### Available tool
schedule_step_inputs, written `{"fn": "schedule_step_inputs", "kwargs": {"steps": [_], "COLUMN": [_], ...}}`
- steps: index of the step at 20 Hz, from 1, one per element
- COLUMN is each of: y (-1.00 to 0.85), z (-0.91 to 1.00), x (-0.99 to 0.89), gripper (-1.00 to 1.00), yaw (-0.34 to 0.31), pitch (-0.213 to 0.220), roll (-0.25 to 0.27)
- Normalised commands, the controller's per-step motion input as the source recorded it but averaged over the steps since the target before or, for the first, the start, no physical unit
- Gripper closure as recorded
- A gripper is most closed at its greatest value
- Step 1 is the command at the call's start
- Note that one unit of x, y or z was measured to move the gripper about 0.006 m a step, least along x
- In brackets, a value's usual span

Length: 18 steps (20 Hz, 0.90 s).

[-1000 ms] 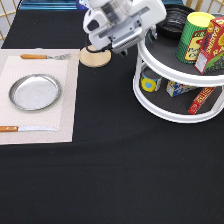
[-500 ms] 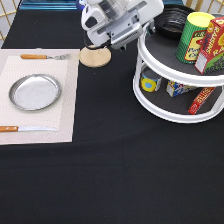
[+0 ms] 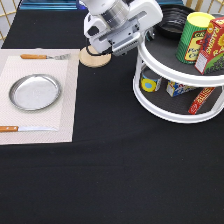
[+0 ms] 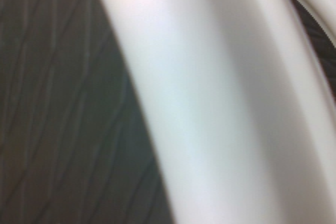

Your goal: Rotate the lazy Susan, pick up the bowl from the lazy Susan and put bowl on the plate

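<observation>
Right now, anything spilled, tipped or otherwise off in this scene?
Nothing spilled or damaged. One oddity: a red box on the lazy Susan lower shelf leans diagonally, lying inside the rim. The bowl sits on the top tier; the plate lies bare on the placemat. The pincer is at the turntable's top edge.

the gripper [image 3: 150, 31] hides its fingers behind its white body; the bowl [image 3: 175, 20], far right, is partly hidden.

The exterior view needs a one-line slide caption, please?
Gripper beside the lazy Susan top tier, near the black bowl; plate bare.
</observation>
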Motion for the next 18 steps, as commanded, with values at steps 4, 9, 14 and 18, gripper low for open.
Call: {"fn": "schedule_step_inputs", "kwargs": {"steps": [4, 9, 14, 18], "y": [0.18, 0.2, 0.08, -0.13], "z": [0.17, 0.16, 0.21, 0.52], "x": [0.89, 0.87, 0.78, 0.16], "gripper": [-1.0, -1.0, -1.0, -1.0], "yaw": [0.104, 0.117, 0.121, 0.071], "pitch": [0.06, 0.063, 0.077, 0.029], "roll": [-0.036, -0.019, -0.004, 0.0]}}
